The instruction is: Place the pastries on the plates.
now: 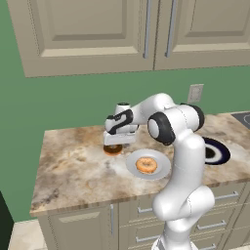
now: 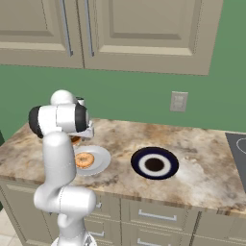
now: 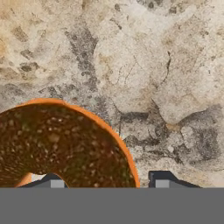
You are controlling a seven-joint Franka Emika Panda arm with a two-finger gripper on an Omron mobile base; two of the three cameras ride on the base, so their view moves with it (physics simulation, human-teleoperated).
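Note:
The chocolate-iced pastry (image 3: 57, 148) lies on the counter to the left of the grey-white plate (image 1: 163, 170). My gripper (image 3: 106, 181) is down over this pastry (image 1: 113, 149). One fingertip (image 3: 50, 181) sits in the ring's hole and the other (image 3: 162, 180) stands outside its rim, a small gap still showing, so the jaws are open around the ring's side. The orange-glazed pastry (image 1: 146, 165) rests on the grey-white plate (image 2: 101, 156). The navy plate (image 2: 154, 163) with a pale ring lies bare to the right. In the left base view, my arm partly hides this navy plate (image 1: 219, 152).
The marbled counter (image 1: 73, 171) ends at a left edge and a front edge above the drawers. Wall cabinets (image 1: 97, 34) hang overhead. An outlet (image 2: 178, 101) is on the green wall. A dark cooktop corner (image 2: 238, 146) shows at far right.

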